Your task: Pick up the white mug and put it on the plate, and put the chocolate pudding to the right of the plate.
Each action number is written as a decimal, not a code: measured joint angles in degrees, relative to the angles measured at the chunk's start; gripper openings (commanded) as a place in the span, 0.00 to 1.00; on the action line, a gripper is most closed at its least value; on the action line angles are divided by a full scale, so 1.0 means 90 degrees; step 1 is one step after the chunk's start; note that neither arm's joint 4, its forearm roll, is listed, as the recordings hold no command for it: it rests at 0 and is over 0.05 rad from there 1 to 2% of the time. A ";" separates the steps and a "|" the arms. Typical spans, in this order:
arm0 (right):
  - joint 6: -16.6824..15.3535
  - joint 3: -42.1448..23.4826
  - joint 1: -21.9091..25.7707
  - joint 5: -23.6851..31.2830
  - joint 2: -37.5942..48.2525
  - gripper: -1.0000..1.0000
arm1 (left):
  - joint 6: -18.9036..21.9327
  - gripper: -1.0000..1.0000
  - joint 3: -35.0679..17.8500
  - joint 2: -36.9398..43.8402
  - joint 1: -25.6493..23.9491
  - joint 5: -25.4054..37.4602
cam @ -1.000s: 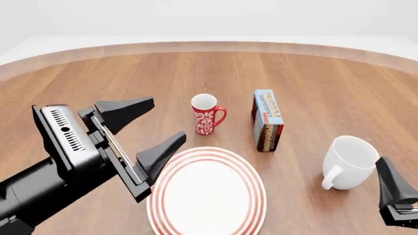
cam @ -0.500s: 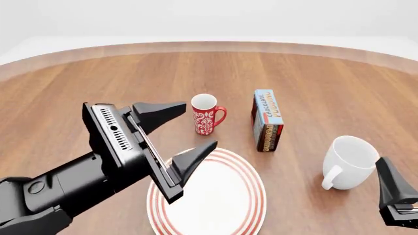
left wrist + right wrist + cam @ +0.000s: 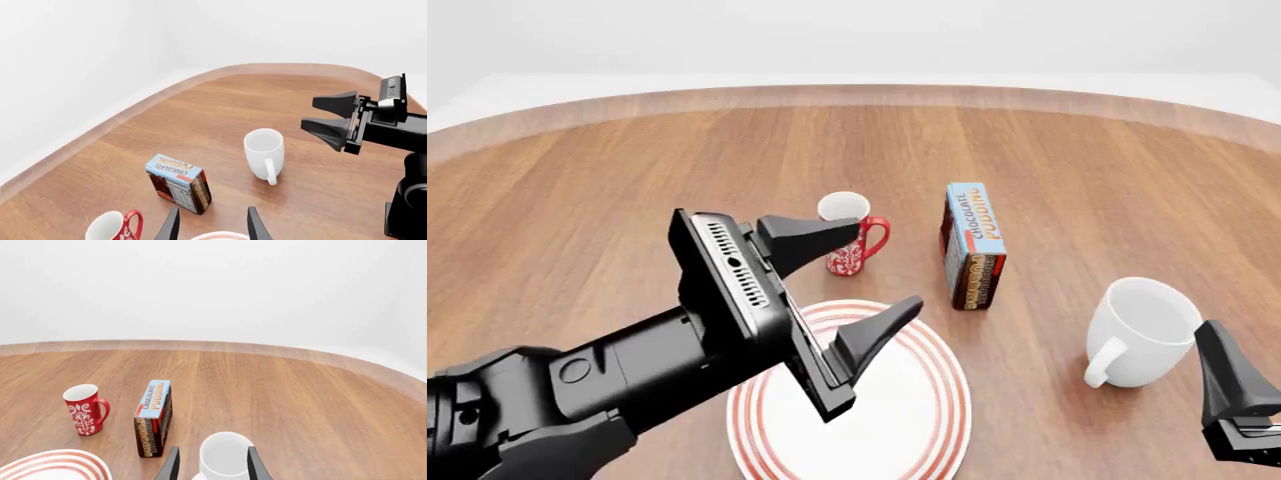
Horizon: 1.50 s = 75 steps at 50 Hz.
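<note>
The white mug [image 3: 1148, 325] stands at the right of the table, its handle toward the near side. It also shows in the left wrist view [image 3: 264, 150] and the right wrist view [image 3: 225, 457]. The plate [image 3: 941, 400] lies at front centre. The chocolate pudding [image 3: 973, 245] stands on edge behind the plate's right side. My left gripper [image 3: 885, 267] is open and empty above the plate's far left part. My right gripper [image 3: 308, 114] is open and empty, just near-right of the white mug and apart from it; one of its fingers [image 3: 1225, 375] shows at the front view's right edge.
A red mug with white pattern [image 3: 851, 240] stands behind the plate, left of the pudding, partly hidden by my left gripper's far finger. The round wooden table's far edge [image 3: 854, 92] curves across the back.
My left gripper has moved right and forward, from left of the plate to over it, near the red mug. The right arm and the objects have not moved.
</note>
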 measured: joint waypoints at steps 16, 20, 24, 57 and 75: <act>0.0010 -0.0003 -0.0012 0.0000 0.0002 1.00 | -0.0107 1.00 -0.0271 0.0494 -0.0137 -0.0020; 0.0015 -0.0003 -0.0015 0.0000 0.0003 1.00 | -0.0129 1.00 -0.0333 0.0601 -0.0166 -0.0017; 0.0019 -0.0002 -0.0016 0.0000 0.0003 1.00 | -0.0146 1.00 -0.0393 0.0698 -0.0197 -0.0001; 0.0051 0.0003 -0.0032 0.0004 0.0006 1.00 | -0.0342 1.00 -0.0795 0.1517 -0.0499 0.0111; 0.0071 0.0005 -0.0037 0.0005 0.0008 1.00 | -0.0523 1.00 -0.0992 0.1812 -0.0672 0.0224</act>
